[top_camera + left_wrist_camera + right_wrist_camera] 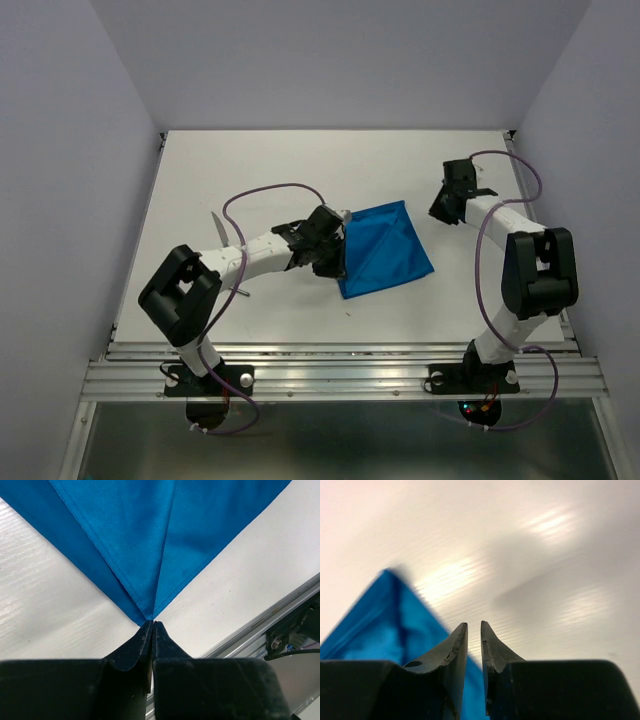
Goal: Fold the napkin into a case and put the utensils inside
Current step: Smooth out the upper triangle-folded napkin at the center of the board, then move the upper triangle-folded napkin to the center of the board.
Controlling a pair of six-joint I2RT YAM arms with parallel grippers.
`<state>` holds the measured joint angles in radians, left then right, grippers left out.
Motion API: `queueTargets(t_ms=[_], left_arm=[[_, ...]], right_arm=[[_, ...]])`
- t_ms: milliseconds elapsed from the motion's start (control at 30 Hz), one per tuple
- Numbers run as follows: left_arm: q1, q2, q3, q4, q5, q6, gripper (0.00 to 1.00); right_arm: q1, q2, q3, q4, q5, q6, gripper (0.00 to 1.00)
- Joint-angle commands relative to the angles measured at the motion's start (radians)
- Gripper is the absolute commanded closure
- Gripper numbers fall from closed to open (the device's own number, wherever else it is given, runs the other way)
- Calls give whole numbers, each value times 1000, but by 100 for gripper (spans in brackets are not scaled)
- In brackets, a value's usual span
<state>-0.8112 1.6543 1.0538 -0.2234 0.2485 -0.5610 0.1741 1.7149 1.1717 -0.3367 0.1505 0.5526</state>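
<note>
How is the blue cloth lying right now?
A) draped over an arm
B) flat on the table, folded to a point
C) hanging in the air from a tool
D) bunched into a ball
B: the napkin lies flat on the table, its folded edges meeting in a point at the left tool.

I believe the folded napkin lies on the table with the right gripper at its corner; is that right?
Not quite: it is the left gripper at the folded napkin corner, as the left wrist view shows. In the top view the right gripper is apart from it.
</note>
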Motion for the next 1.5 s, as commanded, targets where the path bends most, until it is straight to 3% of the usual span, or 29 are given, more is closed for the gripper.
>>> queueTargets(t_ms=[0,133,367,500,767,933,1100,1367,1400,1467], left_arm=[[7,-45,46,-54,-34,19,88],[40,-79,52,-56,-22,32,78],[101,-122,80,-106,-41,50,72],[148,-146,86,-134,-40,76,67],[181,-142,129,-188,-92,105,63],[181,-139,132,-189,-98,96,62],[175,-129,143,-209,-141,95,62],[152,-120,152,-266,-277,87,58],[156,-114,149,-271,-285,84,49],[181,-110,127,-263,-293,82,45]], right_arm=[[-74,-15,-93,-19,24,-17,77],[-74,-12,-147,-10,11,-13,78],[-64,-54,-280,51,-86,18,80],[2,-103,-362,70,-118,67,80],[264,-230,-561,140,-207,268,81],[311,-337,-612,104,-200,322,80],[298,-434,-554,-54,21,254,76],[234,-399,-436,-67,41,161,75],[234,-391,-400,-67,38,156,75],[234,-370,-356,-68,29,144,76]])
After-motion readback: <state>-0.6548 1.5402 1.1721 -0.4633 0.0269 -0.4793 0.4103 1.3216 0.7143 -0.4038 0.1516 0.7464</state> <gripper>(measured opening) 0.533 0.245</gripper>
